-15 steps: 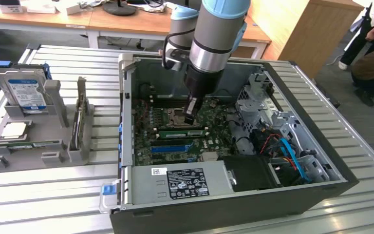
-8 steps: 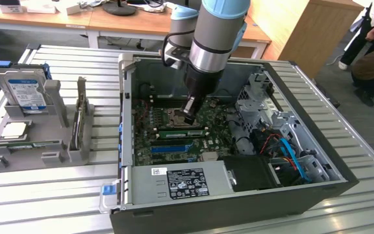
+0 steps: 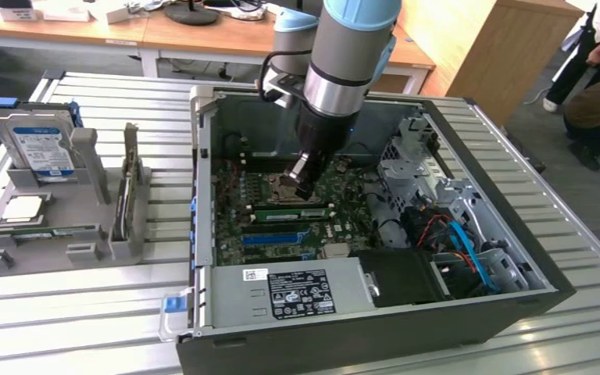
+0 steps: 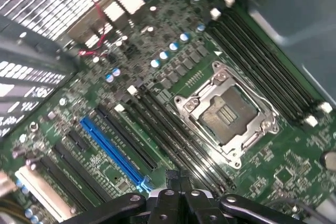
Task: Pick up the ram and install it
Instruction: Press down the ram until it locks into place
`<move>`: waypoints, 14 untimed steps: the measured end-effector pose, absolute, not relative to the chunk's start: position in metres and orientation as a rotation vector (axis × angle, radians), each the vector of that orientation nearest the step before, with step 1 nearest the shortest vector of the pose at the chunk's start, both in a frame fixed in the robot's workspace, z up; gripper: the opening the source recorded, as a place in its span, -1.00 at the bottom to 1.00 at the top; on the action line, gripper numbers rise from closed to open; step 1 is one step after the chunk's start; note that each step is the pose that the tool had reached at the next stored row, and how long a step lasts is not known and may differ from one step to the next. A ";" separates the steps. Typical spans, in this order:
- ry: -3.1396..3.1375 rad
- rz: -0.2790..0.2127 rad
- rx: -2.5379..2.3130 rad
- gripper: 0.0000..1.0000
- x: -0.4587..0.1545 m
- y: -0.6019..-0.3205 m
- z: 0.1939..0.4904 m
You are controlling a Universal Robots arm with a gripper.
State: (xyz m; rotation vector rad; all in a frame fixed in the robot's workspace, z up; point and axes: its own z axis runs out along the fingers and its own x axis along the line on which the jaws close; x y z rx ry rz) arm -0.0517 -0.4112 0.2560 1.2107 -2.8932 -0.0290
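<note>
One ram, a slim green stick with dark chips, stands on edge across the circuit board inside the open computer case. It seems to sit in a slot, though I cannot be sure how deep. It lies between the silver processor socket on its far side and the long blue slot on its near side.

My gripper hangs low inside the case, just above the socket and just beyond the ram. I cannot tell whether it touches the stick.

In the wrist view my gripper has its fingers drawn together, with nothing visible between them. Its tips are over the dark slots that run between the blue slot and the socket.

On the exterior view's left, well apart from the case, a grey holder carries a hard drive standing upright. A grey power supply with a black label fills the near end of the case.
</note>
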 end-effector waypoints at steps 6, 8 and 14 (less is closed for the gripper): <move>-2.953 -0.029 1.060 -0.79 -0.052 -0.411 0.256; -2.971 -0.029 1.010 -0.79 -0.052 -0.411 0.256; -3.020 -0.029 0.855 -0.79 -0.052 -0.411 0.256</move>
